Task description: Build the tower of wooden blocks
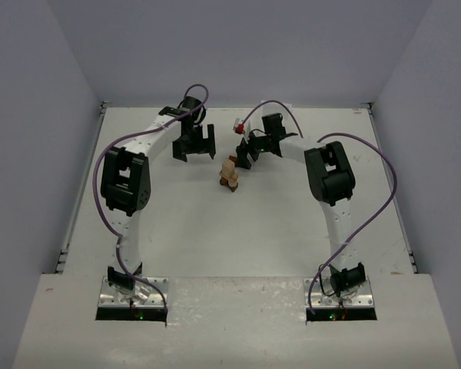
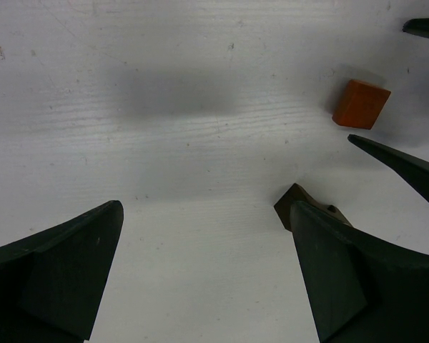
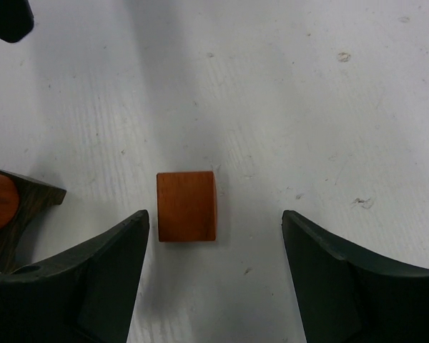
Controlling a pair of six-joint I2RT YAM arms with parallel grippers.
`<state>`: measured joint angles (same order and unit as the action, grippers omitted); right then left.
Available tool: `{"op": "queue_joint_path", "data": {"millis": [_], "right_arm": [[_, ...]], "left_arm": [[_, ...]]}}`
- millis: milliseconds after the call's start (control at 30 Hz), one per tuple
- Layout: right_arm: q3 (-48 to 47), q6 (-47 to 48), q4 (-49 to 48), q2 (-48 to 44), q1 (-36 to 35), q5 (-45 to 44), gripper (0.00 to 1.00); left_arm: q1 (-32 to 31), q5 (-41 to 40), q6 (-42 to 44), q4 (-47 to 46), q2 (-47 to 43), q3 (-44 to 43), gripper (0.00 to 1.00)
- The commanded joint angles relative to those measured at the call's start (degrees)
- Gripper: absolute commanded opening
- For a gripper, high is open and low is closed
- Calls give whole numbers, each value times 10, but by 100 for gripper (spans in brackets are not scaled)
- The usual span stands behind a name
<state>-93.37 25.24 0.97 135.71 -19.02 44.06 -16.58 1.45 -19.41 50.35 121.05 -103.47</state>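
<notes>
**Orange block lies loose between the right gripper's open fingers**

Overhead first: the stack of wooden blocks (image 1: 230, 174) stands just above the middle of the worktop (image 1: 215, 246), tan on top and darker wood below. The two arms crowd in from either side. The left gripper (image 1: 196, 157) hangs up and to the left of the stack, a little apart from it. The right gripper (image 1: 246, 157) hangs up and to the right, just beside it. Purple cables (image 1: 100, 165) loop over both arms, and a small red tag (image 1: 238, 125) shows near the top centre.

Down to the right wrist view. The fingers are spread, and one orange-brown block (image 3: 186, 206) lies flat on the white surface between them, not gripped. There is only a sliver of worktop at the left finger and a wide gap to the right one. The block is close to square, a touch longer up the frame than across, so its long axis runs along the fingers with its edges squared to the picture. At the left edge the stack pokes in, dark wood with a rounded orange-brown piece against it, partly hidden behind the left finger.

Over to the left wrist view. The fingers are wide apart, with bare worktop between them. The orange-brown block sits in the upper right, turned corner-wise between two black finger tips of the other arm. The corner of a dark brown block (image 2: 293, 204) peeps out from behind this gripper's right finger.
</notes>
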Motion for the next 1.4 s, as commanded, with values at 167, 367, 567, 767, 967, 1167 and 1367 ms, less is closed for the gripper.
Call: {"op": "queue_joint_path", "data": {"millis": [167,367,567,767,967,1167,1367], "right_arm": [[-51,39,40,19,-11,13,64],[-58,51,50,24,-13,22,46],[-54,53,50,20,-13,27,31],[-14,24,-4,-19,-6,5,17],[-6,-42,-39,-89,41,16,14],[34,-23,-11,-209,56,26,14],[116,-53,-7,-351,50,98,15]], "left_arm": [[-4,-12,16,-9,-24,-19,100],[-3,-12,17,-9,-26,-18,100],[-3,-12,15,-9,-33,-13,100],[-3,-6,12,-21,-52,-13,100],[-3,17,4,-59,-96,-21,100],[-3,95,-19,-138,-168,6,100],[-13,237,-73,-339,-284,148,100]]}}
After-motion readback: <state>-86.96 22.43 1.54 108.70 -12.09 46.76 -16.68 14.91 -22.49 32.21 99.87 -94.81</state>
